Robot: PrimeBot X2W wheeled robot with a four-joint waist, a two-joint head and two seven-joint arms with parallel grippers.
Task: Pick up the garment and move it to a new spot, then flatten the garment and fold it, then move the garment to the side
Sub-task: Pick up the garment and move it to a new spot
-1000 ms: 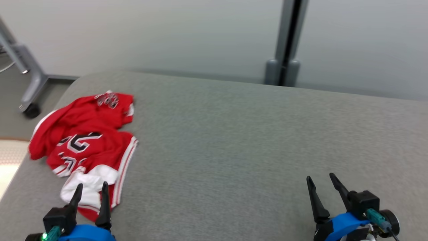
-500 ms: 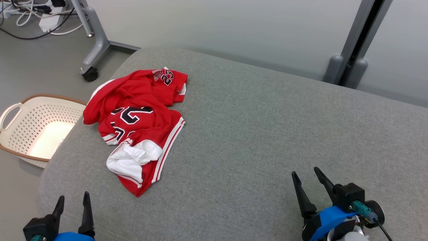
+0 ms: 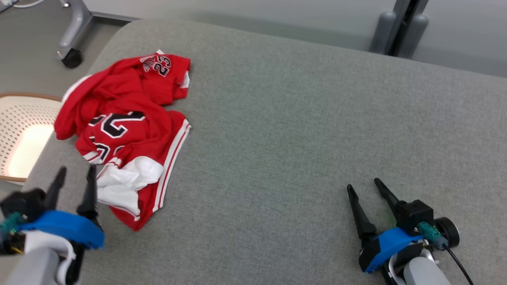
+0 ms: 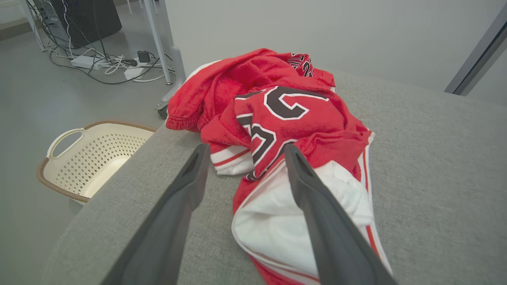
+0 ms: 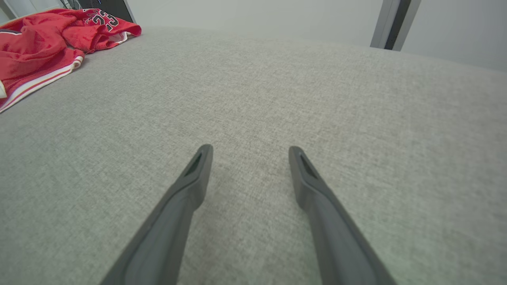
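The crumpled red garment (image 3: 130, 118), marked with black-and-white numerals and showing white lining at its near end, lies on the grey fabric-covered surface (image 3: 301, 118) toward ten o'clock in the head view, close to the left edge. The left hand (image 3: 77, 169) is at about eight o'clock, its two dark fingers spread wide and grasping nothing, with the tips pointing at the garment's near red-and-white end. In the left wrist view one finger overlaps the white cloth. It may be touching, but the head view is blurred there and I cannot tell. The right hand (image 3: 363, 183), at about four o'clock, is likewise released, fingers apart over bare grey fabric and well apart from the garment. Beyond the left edge, at nine o'clock, a cream perforated basket (image 3: 23, 114) stands on the floor (image 3: 35, 43), and a black caster (image 3: 72, 62) sits at eleven o'clock.
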